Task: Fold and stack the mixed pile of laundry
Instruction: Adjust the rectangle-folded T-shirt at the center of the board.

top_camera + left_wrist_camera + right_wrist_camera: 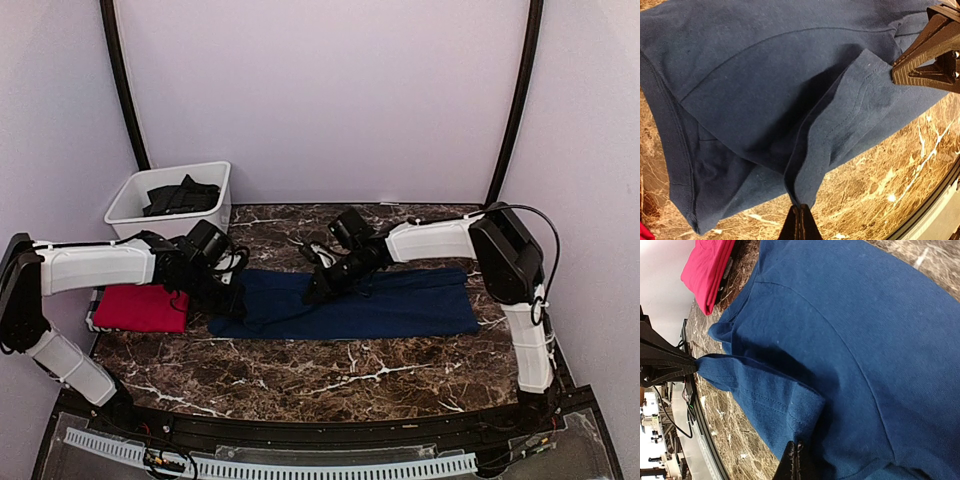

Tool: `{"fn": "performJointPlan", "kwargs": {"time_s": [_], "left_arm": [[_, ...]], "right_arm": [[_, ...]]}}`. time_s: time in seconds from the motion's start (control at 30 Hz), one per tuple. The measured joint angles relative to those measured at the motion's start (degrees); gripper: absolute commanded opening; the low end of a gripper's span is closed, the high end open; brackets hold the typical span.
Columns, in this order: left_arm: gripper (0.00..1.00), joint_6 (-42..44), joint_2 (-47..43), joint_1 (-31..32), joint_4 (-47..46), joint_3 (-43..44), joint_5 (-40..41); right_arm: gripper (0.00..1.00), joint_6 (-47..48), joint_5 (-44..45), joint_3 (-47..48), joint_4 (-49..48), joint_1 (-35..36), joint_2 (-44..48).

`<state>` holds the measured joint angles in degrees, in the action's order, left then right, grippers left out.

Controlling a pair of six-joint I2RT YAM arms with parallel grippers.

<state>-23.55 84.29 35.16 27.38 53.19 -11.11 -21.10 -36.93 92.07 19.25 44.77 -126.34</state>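
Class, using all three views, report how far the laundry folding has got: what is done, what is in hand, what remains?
Done: the red T-shirt lies folded at far left. In hand: the navy blue T-shirt lies folded in half lengthwise; the left gripper and right gripper, jaws shut, each pinch one sleeve's hem. Left: finishing that T-shirt, stacking, and the dark clothing in the white bin.

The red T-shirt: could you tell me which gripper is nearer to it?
Left. The left gripper pinches the navy T-shirt beside the red T-shirt; the right gripper pinches it farther along.
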Motion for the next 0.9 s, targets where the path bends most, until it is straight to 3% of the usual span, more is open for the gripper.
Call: {"fn": "performJointPlan", "kwargs": {"time_s": [0.23,0.63,0.9], "left_arm": [[0.0,0.7,0.44,0.76,0.24,0.26,0.31],[0.0,0.83,10.34,0.72,1.57,8.5,10.16],[0.0,2.58,10.01,0.7,1.27,9.49,11.87]], "right_arm": [[0.0,0.0,1.25,-3.85,-1.6,0.07,2.16],[0.0,-0.74,3.72,-5.11,-3.72,0.07,2.16],[0.0,-1.7,4.74,-6.95,-7.3,0.07,3.15]]}}
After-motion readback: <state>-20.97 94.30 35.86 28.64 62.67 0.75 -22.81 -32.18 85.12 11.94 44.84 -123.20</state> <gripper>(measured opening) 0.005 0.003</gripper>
